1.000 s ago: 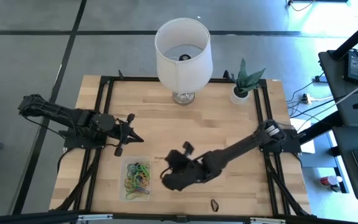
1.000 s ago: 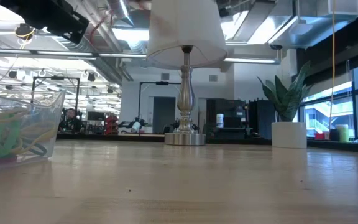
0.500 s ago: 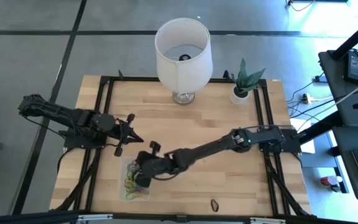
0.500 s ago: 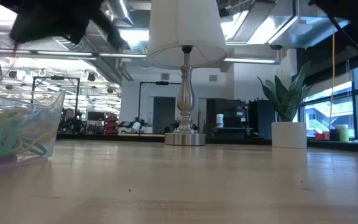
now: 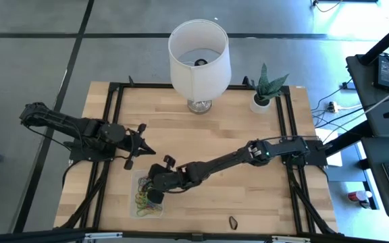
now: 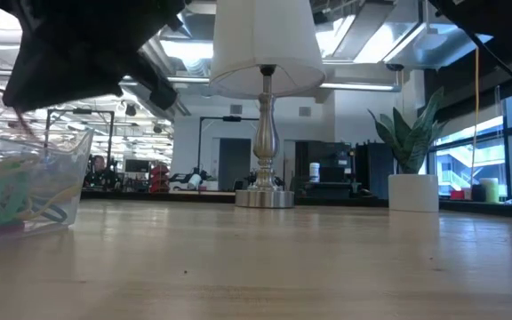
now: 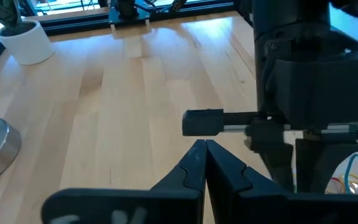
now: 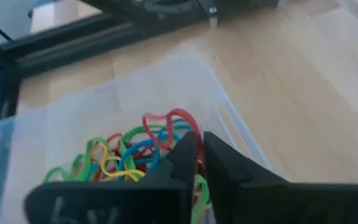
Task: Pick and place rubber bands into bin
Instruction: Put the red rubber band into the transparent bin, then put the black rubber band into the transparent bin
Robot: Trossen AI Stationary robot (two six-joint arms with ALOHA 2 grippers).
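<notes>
Right claw (image 8: 199, 155), starting to open on a red rubber band (image 8: 169, 124), hangs over the bin (image 5: 148, 194) near the worktop's front-left corner; it should release only once well inside the walls

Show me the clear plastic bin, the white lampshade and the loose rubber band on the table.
clear plastic bin (image 5: 136, 210), high view, rim
white lampshade (image 5: 211, 73), high view, side wall
loose dark rubber band (image 5: 234, 221), high view, loop
</notes>
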